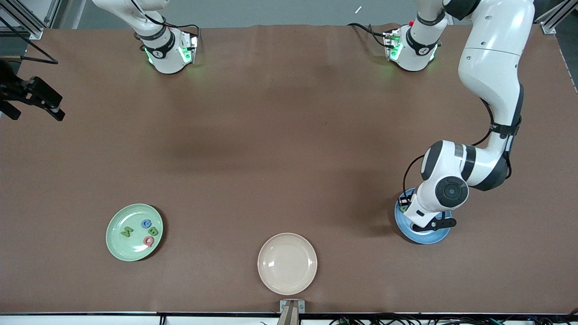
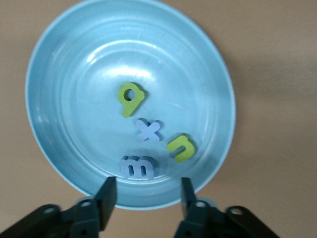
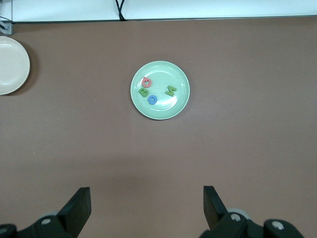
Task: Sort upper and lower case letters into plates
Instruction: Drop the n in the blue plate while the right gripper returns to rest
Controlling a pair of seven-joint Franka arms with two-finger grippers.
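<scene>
1. Hovering low over the blue plate (image 1: 422, 234), your left gripper (image 2: 145, 191) has its two fingers spread apart and nothing between them; the arm's wrist covers most of that plate in the front view.
2. In the left wrist view you can see four small letters lying flat in the blue plate (image 2: 64, 99): a green "g" (image 2: 130, 98), a blue "x" (image 2: 148, 130), a green "n" (image 2: 181, 147) and a blue "m" (image 2: 137, 167). The "x" sits between the "g" and the "n", and the "m" is the one closest to the fingertips (none of them is touched by either finger).
3. Your right gripper (image 3: 147, 203) waits high up at the right arm's end of the table, fingers wide apart and holding nothing.
4. Look at the pale green plate (image 1: 118, 246) toward the right arm's end: it holds a green "M" (image 1: 127, 232), a blue letter (image 1: 146, 223), a green "B" (image 1: 153, 232) and a pinkish red letter (image 1: 149, 241), the last three clustered close together.
5. A cream-beige plate (image 1: 287, 263) lies between the two others, nearest the front camera, with no letters in it.
</scene>
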